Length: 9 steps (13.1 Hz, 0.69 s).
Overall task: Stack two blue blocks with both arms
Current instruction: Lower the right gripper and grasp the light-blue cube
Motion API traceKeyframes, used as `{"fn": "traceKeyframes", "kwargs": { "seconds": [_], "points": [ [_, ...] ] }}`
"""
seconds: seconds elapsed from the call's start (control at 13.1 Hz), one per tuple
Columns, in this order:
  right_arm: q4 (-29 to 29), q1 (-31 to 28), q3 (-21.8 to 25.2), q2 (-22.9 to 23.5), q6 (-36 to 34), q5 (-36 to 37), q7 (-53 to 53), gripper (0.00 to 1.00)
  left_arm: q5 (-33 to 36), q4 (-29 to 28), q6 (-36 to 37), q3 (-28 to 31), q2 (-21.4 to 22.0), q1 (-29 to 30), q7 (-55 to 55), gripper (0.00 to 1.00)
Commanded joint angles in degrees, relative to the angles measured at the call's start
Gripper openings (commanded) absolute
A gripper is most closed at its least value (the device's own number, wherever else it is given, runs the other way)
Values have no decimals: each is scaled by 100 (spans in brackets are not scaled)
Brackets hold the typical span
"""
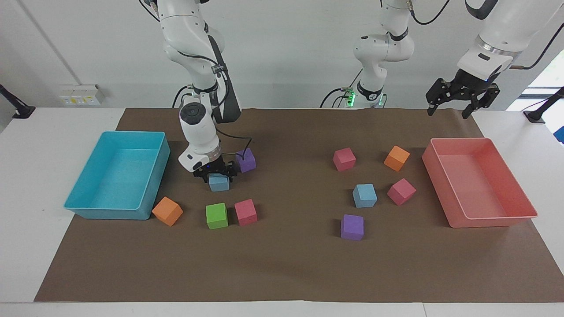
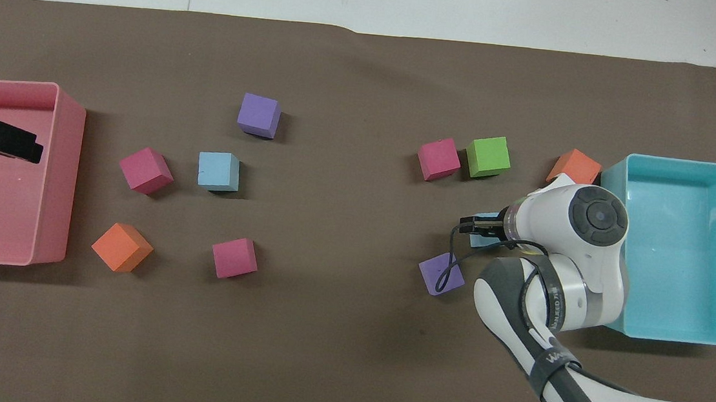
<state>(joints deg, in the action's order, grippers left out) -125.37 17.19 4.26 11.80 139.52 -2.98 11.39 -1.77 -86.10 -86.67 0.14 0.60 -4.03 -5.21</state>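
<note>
Brown mat (image 1: 282, 273) covers a white table (image 1: 26, 176), white wall above. Right gripper (image 1: 214, 172) is low over one blue block (image 1: 219, 183), beside the turquoise tray (image 1: 88, 207); its grip cannot be told. The other blue block (image 1: 365, 196) sits mid-mat. Left gripper (image 1: 462, 99) waits, fingers spread, above the pink tray (image 1: 493, 220). The mat's edge farthest from the robots lies bare.

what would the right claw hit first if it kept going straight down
The blue block directly under it: the right claw points down at that block's top, its fingers seemingly straddling it. Whether they already touch it is unclear.
</note>
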Motion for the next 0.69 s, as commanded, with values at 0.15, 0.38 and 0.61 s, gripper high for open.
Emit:
{"fn": "traceKeyframes", "kwargs": {
  "seconds": [0.15, 0.38, 0.61],
  "points": [
    [-120, -14, -4, 7, 145, -115, -190, 100, -17, 85, 80, -49, -17, 86, 46, 100],
    [-120, -14, -4, 7, 181, -115, -172, 53, -17, 85, 80, -49, -25, 86, 46, 100],
    [-111, -5, -4, 15, 181, -115, 12, 0, -17, 85, 80, -49, -16, 86, 46, 100]
  ]
}}
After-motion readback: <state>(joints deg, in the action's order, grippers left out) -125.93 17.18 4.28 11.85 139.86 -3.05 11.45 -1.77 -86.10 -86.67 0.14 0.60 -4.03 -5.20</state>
